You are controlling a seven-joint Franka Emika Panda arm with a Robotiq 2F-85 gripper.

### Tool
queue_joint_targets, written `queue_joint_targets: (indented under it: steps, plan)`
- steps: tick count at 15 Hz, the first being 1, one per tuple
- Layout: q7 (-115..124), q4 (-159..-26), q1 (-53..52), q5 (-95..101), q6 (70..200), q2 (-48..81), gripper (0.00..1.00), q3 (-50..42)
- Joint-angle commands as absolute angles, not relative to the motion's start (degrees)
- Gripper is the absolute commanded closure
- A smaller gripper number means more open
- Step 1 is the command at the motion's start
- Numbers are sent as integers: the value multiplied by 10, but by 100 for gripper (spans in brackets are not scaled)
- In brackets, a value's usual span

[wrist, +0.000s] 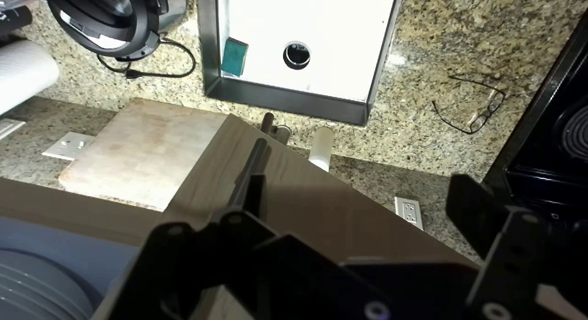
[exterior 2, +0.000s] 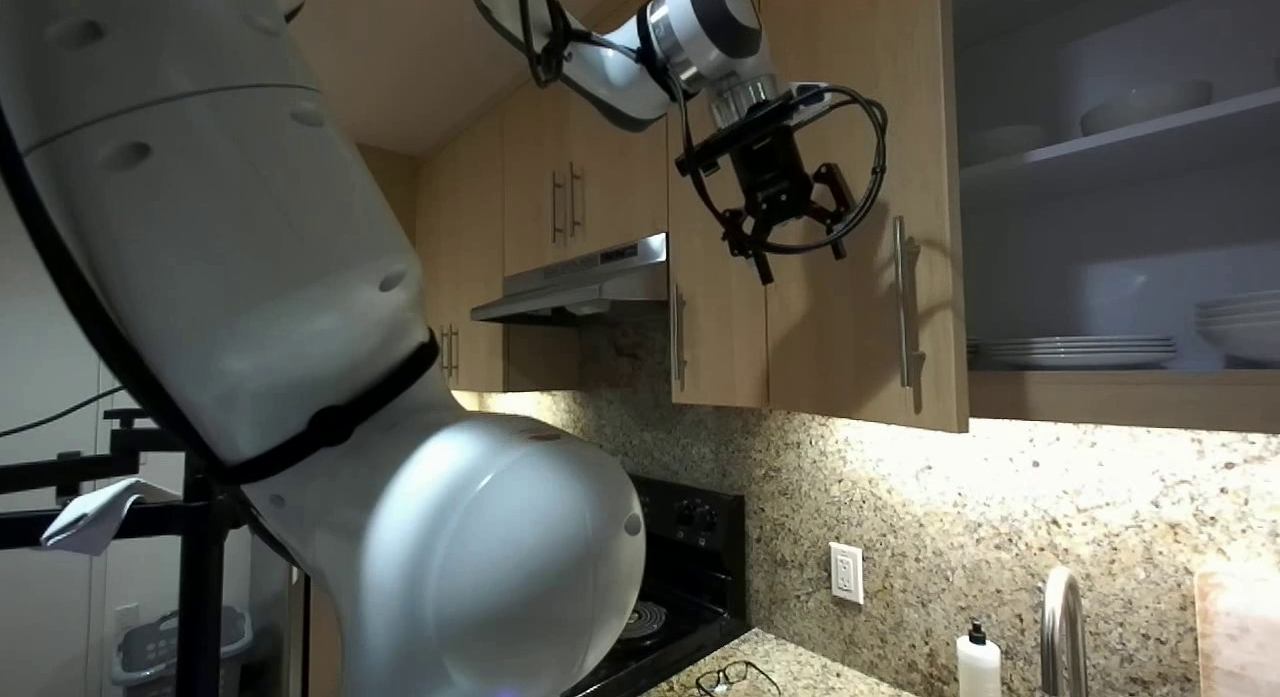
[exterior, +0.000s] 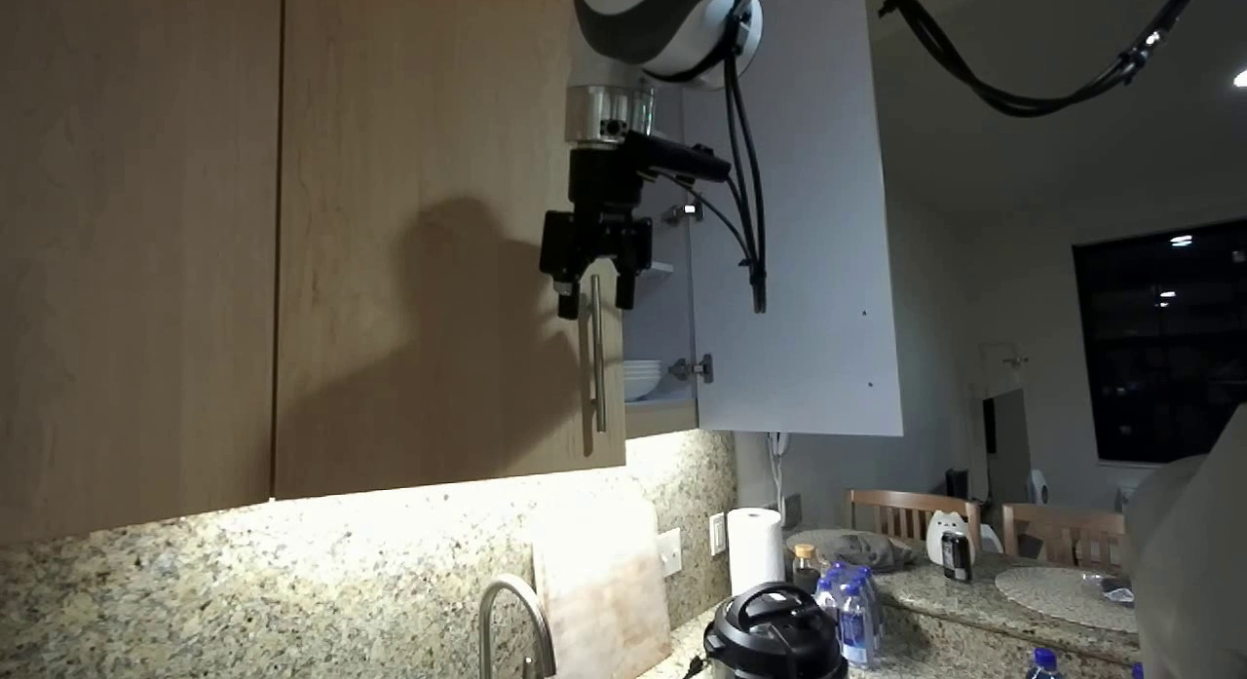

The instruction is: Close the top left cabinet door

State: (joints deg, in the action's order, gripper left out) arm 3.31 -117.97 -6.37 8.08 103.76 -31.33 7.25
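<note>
Wrist view: one tool, two fingers apart, one open door, one handle.

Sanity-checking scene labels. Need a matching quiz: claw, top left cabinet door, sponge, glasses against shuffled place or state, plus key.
1. Claw
2. Top left cabinet door
3. Green sponge
4. Eyeglasses

A. Ajar
B. On the counter, near the stove
C. Jaws apart
D. In the sink

Pairs: 1-C; 2-A; 3-D; 4-B
</note>
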Motion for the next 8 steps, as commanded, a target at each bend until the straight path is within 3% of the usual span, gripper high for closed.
queue_joint_targets:
  steps: [1, 8]
  plan:
    - [58, -1222, -58, 93, 1082, -341, 0, 92]
    - [94, -1271, -38, 145, 1261, -376, 0, 112]
